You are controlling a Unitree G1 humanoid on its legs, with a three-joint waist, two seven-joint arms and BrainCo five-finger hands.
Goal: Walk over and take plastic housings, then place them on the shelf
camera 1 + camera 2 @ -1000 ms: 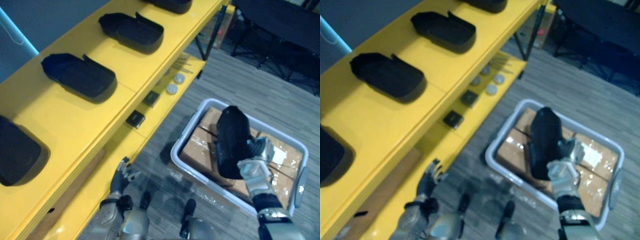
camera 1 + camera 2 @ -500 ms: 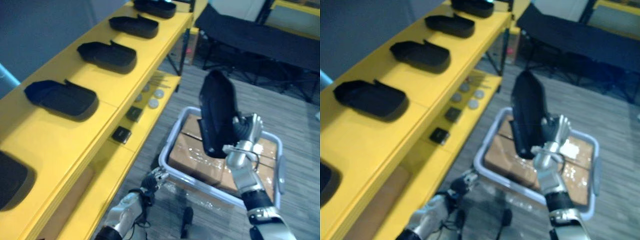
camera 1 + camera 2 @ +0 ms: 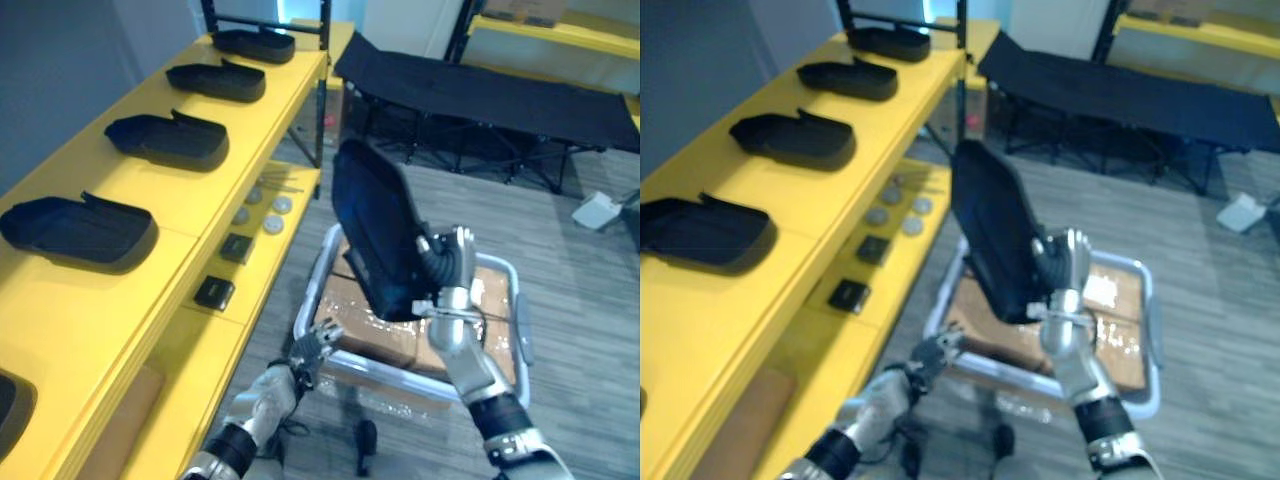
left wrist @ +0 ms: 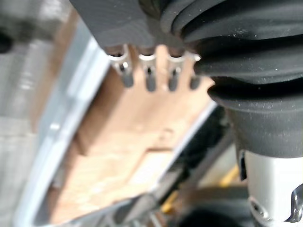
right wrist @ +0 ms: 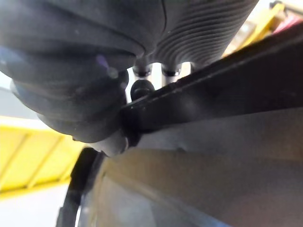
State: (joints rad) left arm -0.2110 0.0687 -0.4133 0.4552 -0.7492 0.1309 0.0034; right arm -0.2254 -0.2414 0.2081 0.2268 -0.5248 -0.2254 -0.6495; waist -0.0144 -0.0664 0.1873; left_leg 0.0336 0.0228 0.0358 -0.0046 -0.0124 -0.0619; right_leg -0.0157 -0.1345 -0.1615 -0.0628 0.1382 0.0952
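My right hand (image 3: 449, 277) is shut on a black plastic housing (image 3: 378, 240) and holds it upright above the grey bin (image 3: 521, 322), to the right of the yellow shelf (image 3: 95, 300). Close up in the right wrist view, the housing (image 5: 227, 142) lies against the hand. Several more black housings lie in a row on the shelf top, among them one (image 3: 78, 232) nearest me, another (image 3: 166, 140) and a third (image 3: 216, 80). My left hand (image 3: 311, 347) hangs low by the bin's near corner, fingers (image 4: 149, 78) relaxed and holding nothing.
The bin holds taped cardboard boxes (image 3: 488, 292). On the lower shelf board lie small black parts (image 3: 214, 292) and round discs (image 3: 273, 203). A black folding cot (image 3: 480, 95) stands at the back, and a white object (image 3: 598, 210) lies on the floor at right.
The camera has swung up along the shelf. My right hand has lifted the housing higher and more upright. My left hand has come forward to the bin's edge.
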